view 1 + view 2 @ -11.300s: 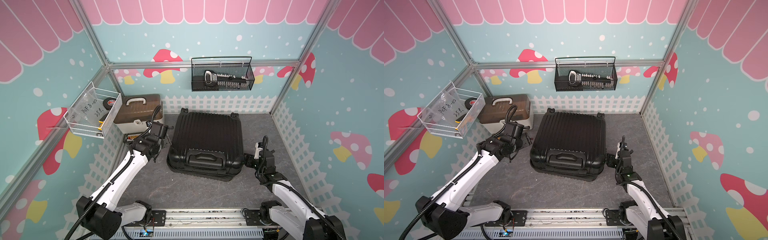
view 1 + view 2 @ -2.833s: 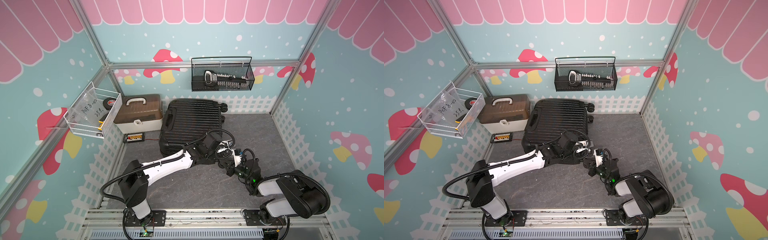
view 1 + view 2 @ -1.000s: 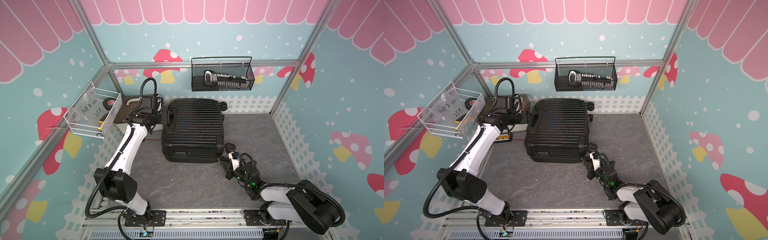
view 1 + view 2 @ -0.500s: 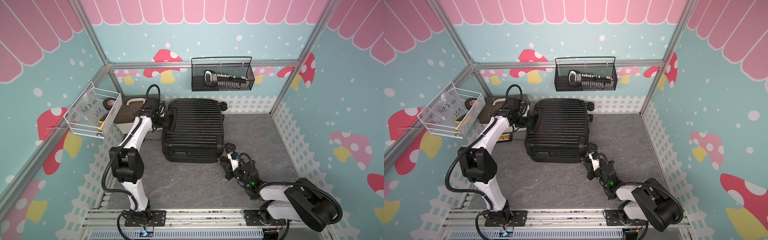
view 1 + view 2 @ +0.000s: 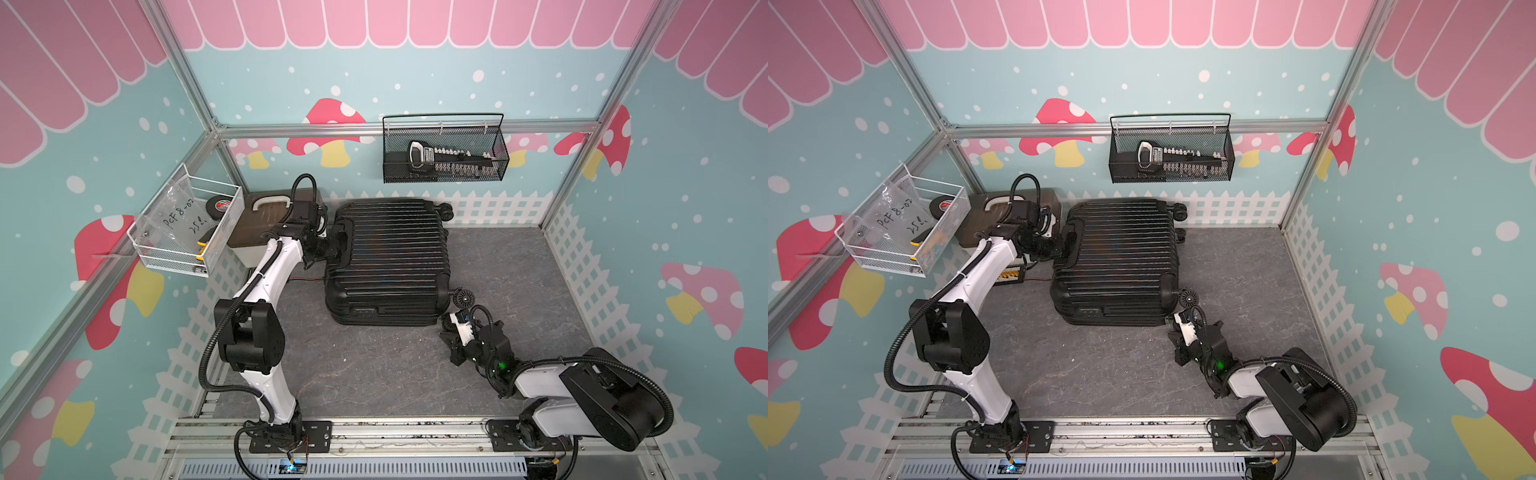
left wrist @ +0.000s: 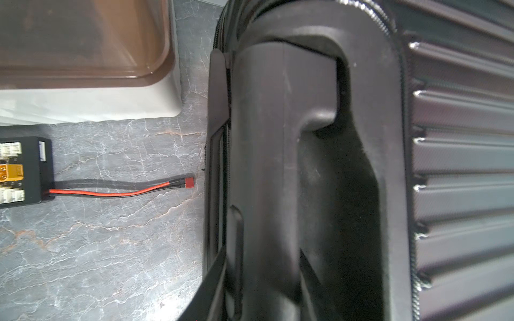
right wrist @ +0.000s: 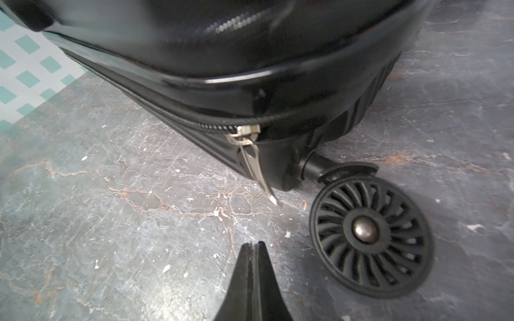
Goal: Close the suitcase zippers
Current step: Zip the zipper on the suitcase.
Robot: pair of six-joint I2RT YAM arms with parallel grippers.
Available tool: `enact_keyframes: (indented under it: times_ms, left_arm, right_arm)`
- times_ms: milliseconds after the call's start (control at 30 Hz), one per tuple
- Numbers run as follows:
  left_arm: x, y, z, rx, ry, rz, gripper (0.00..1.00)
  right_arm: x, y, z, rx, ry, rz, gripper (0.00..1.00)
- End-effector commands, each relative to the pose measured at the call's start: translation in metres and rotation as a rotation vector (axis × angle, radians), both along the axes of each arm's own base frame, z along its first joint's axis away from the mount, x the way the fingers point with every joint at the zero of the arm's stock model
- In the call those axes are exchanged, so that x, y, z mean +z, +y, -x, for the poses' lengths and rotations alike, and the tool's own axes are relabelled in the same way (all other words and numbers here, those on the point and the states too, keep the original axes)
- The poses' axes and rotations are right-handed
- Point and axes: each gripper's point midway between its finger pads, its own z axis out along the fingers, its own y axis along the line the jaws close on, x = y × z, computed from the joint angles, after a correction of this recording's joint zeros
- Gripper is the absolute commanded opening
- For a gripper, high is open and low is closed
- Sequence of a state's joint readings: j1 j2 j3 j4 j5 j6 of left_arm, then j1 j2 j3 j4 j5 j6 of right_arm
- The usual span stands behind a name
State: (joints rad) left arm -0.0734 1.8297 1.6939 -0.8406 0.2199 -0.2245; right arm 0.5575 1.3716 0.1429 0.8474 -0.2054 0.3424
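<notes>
Left arm: upper link raised, forearm reaching toward the rear-left corner of the surface point(image 5: 374, 374). The left gripper point(image 5: 332, 246) is at the side handle point(image 6: 278, 166) of the suitcase point(image 5: 390, 257); it is partly open. The suitcase lies flat at rear centre. Right arm: folded low. The right gripper point(image 7: 253, 246) is closed and empty, near the zipper pull point(image 7: 251, 155) and a caster wheel point(image 7: 370, 233).

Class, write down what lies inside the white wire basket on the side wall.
A clear bag with handwriting, a black tape roll with a red label, and a yellow-and-black tool end show. The rest of that tool is hidden behind the bag and the wall of the basket.
</notes>
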Motion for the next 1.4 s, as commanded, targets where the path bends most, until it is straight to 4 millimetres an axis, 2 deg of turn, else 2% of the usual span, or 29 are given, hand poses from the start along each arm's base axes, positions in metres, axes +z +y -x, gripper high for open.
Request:
enact_keyframes:
  times_ms: [0, 67, 100, 233, 333, 533, 767, 967, 1000, 1367]
  left_arm:
    - [0.016, -0.023, 0.016, -0.058, 0.008, 0.081, 0.33]
    - [0.016, -0.023, 0.016, -0.064, 0.009, 0.081, 0.33]
    - [0.016, -0.024, 0.017, -0.067, 0.009, 0.081, 0.33]
    - [0.017, -0.024, 0.018, -0.075, 0.011, 0.078, 0.33]
    - [0.016, -0.024, 0.019, -0.077, 0.015, 0.080, 0.33]
    - [0.014, -0.027, 0.021, -0.086, 0.026, 0.096, 0.33]
    - [0.013, -0.031, 0.026, -0.096, 0.036, 0.114, 0.32]
    - [0.011, -0.035, 0.030, -0.101, 0.049, 0.131, 0.31]
    - [0.010, -0.037, 0.031, -0.102, 0.052, 0.133, 0.31]
    - [0.007, -0.044, 0.041, -0.098, 0.072, 0.148, 0.29]
  right_arm:
    - [0.009, -0.005, -0.009, -0.038, -0.052, 0.020, 0.15]
    - [0.009, -0.008, -0.008, -0.046, -0.069, 0.038, 0.31]
    - [0.011, -0.009, -0.010, -0.050, -0.082, 0.042, 0.35]
    - [0.016, -0.008, -0.011, -0.029, -0.126, 0.067, 0.47]
    - [0.022, -0.005, -0.014, -0.008, -0.162, 0.080, 0.51]
    - [0.032, -0.005, -0.023, -0.023, -0.224, 0.100, 0.52]
    - [0.039, 0.003, -0.032, -0.008, -0.254, 0.097, 0.47]
    - [0.032, 0.007, -0.036, 0.001, -0.246, 0.091, 0.42]
    - [0.042, 0.013, -0.043, 0.000, -0.271, 0.072, 0.40]
    - [0.044, 0.020, -0.049, 0.007, -0.290, 0.028, 0.34]
